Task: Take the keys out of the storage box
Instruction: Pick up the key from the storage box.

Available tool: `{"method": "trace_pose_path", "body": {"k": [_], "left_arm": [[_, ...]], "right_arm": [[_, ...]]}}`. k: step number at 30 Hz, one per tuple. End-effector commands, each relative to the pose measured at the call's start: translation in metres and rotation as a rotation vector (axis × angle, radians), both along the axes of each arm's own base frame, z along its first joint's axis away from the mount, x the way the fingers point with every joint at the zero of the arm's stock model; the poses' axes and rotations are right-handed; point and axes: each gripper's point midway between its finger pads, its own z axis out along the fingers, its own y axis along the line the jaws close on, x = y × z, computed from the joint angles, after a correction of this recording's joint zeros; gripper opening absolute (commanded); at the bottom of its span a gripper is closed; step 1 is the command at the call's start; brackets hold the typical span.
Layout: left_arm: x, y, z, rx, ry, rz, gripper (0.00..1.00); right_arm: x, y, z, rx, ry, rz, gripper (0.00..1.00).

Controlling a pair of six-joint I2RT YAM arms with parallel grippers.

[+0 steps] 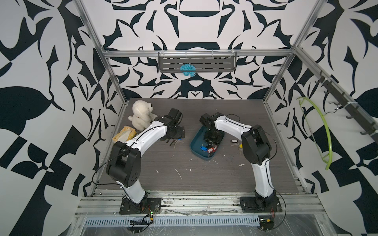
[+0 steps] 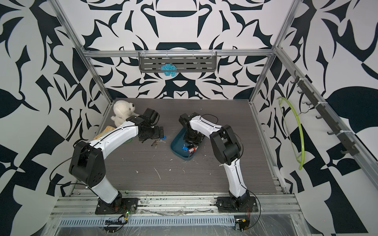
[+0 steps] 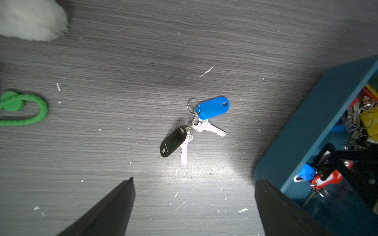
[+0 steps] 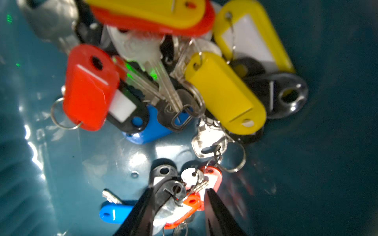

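The storage box, a teal tray, lies right of the table's middle. A heap of keys with red, yellow, blue and black tags fills it. My right gripper reaches down into the box, partly open. It straddles a bunch with black and red tags that rests on the floor. One finger touches the black tag, and a thin gap shows at the other. My left gripper hangs wide open and empty over two keys with a blue and a black tag, lying on the table left of the box.
A white plush bear and a yellow tissue packet sit at the back left. A green keychain lies by the left arm. Right of the box, a black tag and a yellow tag rest on the table.
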Motion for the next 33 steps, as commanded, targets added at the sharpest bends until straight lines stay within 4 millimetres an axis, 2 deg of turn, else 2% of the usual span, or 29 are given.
{"method": "trace_pose_path", "body": {"k": [1, 9, 15, 19, 26, 33], "left_arm": [[0.002, -0.002, 0.005, -0.013, -0.005, -0.01, 1.0], [0.002, -0.002, 0.006, -0.014, -0.004, -0.011, 1.0], [0.0, 0.0, 0.006, -0.008, 0.0, -0.011, 1.0], [0.0, 0.0, 0.008, -0.007, -0.003, -0.011, 1.0], [0.0, 0.0, 0.013, -0.01, -0.011, -0.009, 1.0], [-0.001, -0.001, 0.018, -0.021, -0.01, -0.006, 0.99]], "right_arm": [[0.007, -0.002, 0.018, -0.016, -0.046, -0.007, 0.39], [0.008, -0.003, 0.016, -0.022, -0.047, 0.006, 0.22], [0.01, -0.002, 0.018, -0.017, -0.056, 0.019, 0.01], [0.011, 0.0, 0.027, -0.001, -0.078, 0.029, 0.0], [0.011, 0.002, 0.061, 0.045, -0.151, 0.044, 0.0], [0.015, 0.004, 0.118, 0.132, -0.282, 0.059, 0.0]]}}
